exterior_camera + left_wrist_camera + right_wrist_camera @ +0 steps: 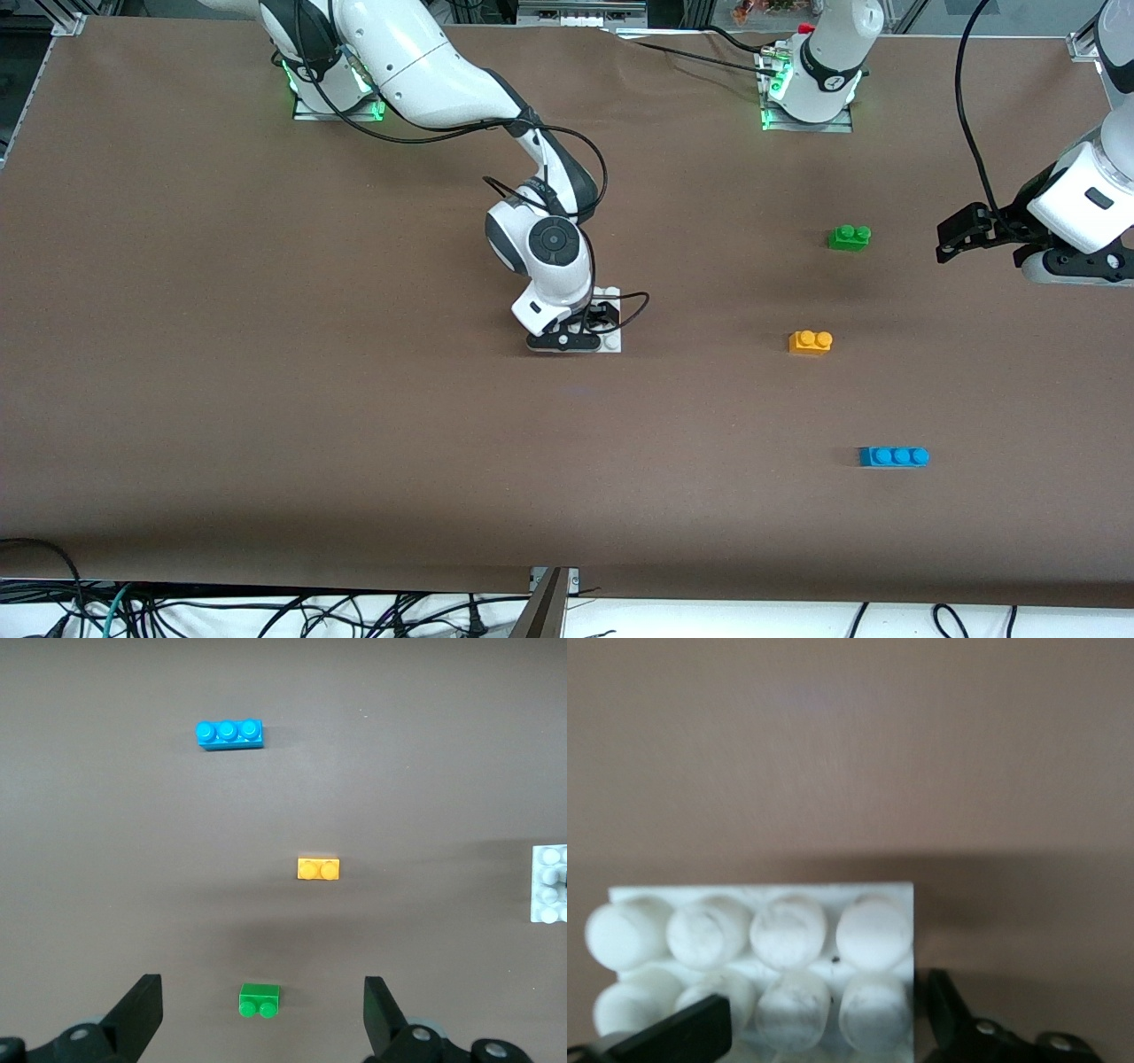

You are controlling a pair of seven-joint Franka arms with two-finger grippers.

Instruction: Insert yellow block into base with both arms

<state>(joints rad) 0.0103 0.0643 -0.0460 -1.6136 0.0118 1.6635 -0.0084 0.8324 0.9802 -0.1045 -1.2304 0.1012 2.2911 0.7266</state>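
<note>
**Right gripper set down over white base; yellow block lies untouched**

The right gripper (592, 330) is seen lowered onto the base (609, 344) near the middle of the table. In the right wrist view one of its two fingers (682, 1032) is over the white plate (766, 943) and the other just past its edge, spread fully apart; the pads do not grip the plate. In the front view most of the plate is covered by the wrist and its black cable, so that only one edge and a few studs are shown.

The left gripper (952, 237) is held in the air near the left arm's end of the table, its fingers (142, 1010) spread fully apart and empty. The arm itself is cut off by the picture's edge.

The yellow block (811, 342) is shown resting on the brown table, studs up, well apart from the base and toward the left arm's end. Its long axis runs along the table's length, from one arm's end toward the other. A green block (850, 237) lies farther from the front camera than it, a blue block (894, 456) nearer. All three are seen again in the left wrist view, with the green block (260, 1000) between the open fingers and an edge of the base (549, 884) cut off by the frame.
</note>
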